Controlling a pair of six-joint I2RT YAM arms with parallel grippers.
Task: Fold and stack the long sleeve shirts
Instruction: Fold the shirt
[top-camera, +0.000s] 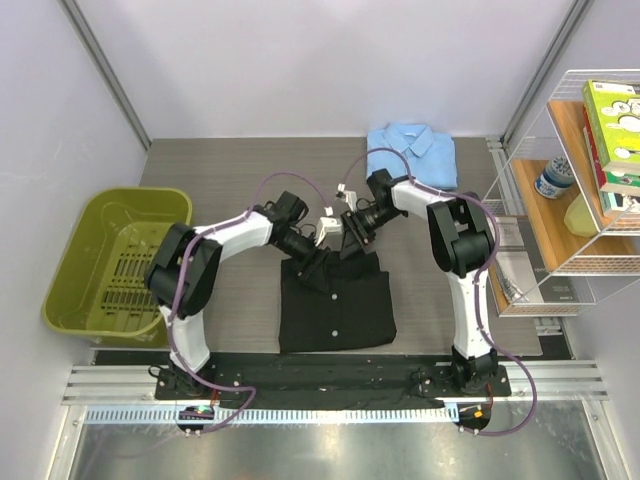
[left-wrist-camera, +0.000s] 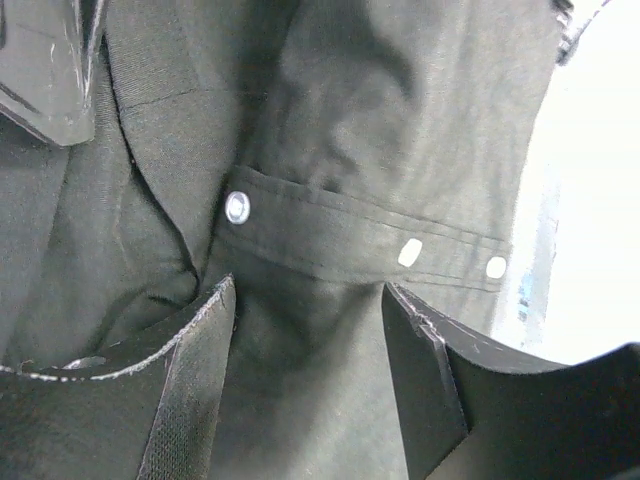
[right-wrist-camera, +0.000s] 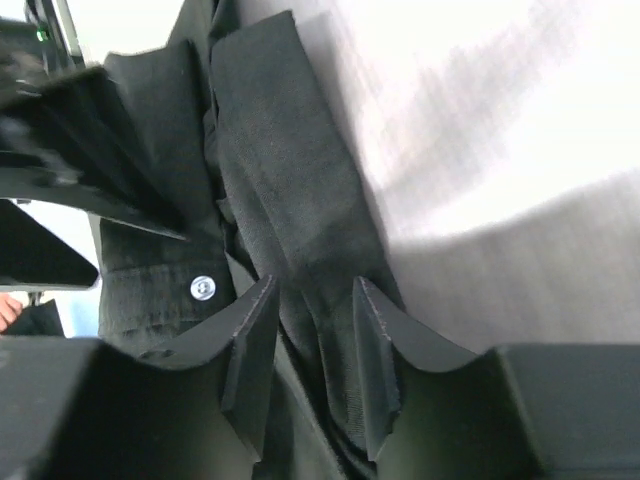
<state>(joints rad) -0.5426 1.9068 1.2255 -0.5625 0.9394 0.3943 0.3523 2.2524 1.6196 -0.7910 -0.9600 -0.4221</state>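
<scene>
The black long sleeve shirt (top-camera: 335, 310) lies flat near the middle of the table, with its upper edge bunched where both grippers meet. My left gripper (top-camera: 316, 262) (left-wrist-camera: 308, 290) is pressed close over the button placket (left-wrist-camera: 360, 240). Its jaws stand apart and black cloth fills the space behind them. My right gripper (top-camera: 352, 240) (right-wrist-camera: 315, 285) has a thick fold of the same black shirt (right-wrist-camera: 300, 200) between its opening fingers. A light blue shirt (top-camera: 412, 150) lies folded at the back of the table, beyond the right arm.
A green bin (top-camera: 70, 270) stands at the left edge of the table. A white wire shelf (top-camera: 590, 200) holding boxes and a bottle stands at the right. Bare grey table (right-wrist-camera: 520, 150) shows to the right of the fold.
</scene>
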